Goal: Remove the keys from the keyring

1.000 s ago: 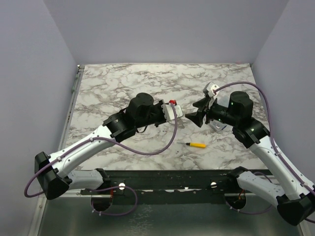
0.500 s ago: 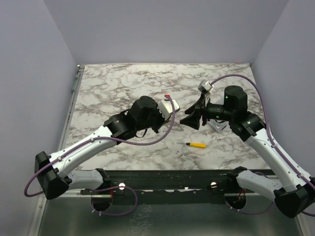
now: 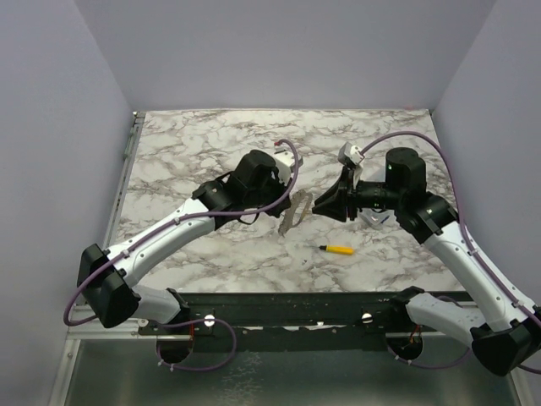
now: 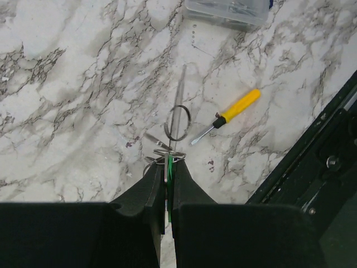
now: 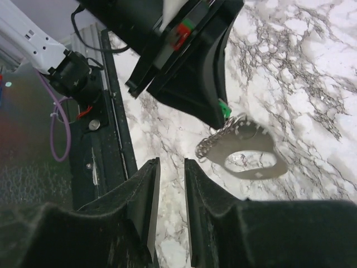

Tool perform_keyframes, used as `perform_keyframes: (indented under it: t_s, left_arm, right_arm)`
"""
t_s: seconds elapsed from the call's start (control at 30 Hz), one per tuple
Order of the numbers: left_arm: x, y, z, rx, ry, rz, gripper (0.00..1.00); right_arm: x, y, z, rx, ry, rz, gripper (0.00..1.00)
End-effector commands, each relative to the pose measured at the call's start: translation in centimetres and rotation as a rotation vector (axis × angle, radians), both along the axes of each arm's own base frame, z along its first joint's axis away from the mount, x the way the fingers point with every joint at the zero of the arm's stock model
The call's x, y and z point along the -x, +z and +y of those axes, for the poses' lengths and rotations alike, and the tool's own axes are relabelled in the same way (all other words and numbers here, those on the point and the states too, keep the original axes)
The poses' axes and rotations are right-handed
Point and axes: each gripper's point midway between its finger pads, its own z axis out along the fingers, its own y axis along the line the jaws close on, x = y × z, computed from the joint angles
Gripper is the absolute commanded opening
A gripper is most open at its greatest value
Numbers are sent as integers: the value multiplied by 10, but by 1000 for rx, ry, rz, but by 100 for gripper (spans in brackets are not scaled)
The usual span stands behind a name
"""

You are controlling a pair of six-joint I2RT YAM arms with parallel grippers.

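My left gripper point(image 4: 168, 164) is shut on the keys, held above the table. The green key point(image 4: 169, 167) shows edge-on between the pads, with a thin silvery one against it. Below the fingertips hangs the keyring point(image 4: 164, 152), several small wire rings with a flat grey oblong loop point(image 5: 248, 137). In the top view the keyring point(image 3: 292, 216) dangles between the two grippers. My right gripper point(image 5: 170, 163) stands just short of the chain links, its jaws a narrow gap apart with nothing between them. The green key head point(image 5: 223, 108) peeks from the left fingers.
A small yellow-handled screwdriver point(image 3: 338, 249) lies on the marble table point(image 3: 194, 144) near the front edge. A clear plastic box point(image 4: 228, 11) sits behind it, under my right arm point(image 3: 439, 228). The black base rail point(image 3: 287, 304) runs along the front.
My left arm has moved down, lowering the keyring, which hangs free. My right gripper has moved left toward it and its jaws have narrowed.
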Motion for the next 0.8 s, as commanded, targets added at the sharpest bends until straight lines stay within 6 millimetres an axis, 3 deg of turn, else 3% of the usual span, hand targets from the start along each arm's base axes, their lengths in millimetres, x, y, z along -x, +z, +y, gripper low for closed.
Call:
perform_keyframes:
  t_s: [0.0,0.3,0.53,0.77]
  left_arm:
    - [-4,25,-12,140,10,85,0]
    - [10,70,-31,282,-186,-27,0]
    - [26,87,-28,323,-295,-119,0]
    - [36,95,-34,363,-346,-94,0]
  right_arm:
    - [1,-9,-1,12,38,-67,30]
    - [-28,-19,3,4,19,-329,23]
    - [-25,-19,9,-8,98,-452,23]
    - [-22,-9,9,-23,96,-488,22]
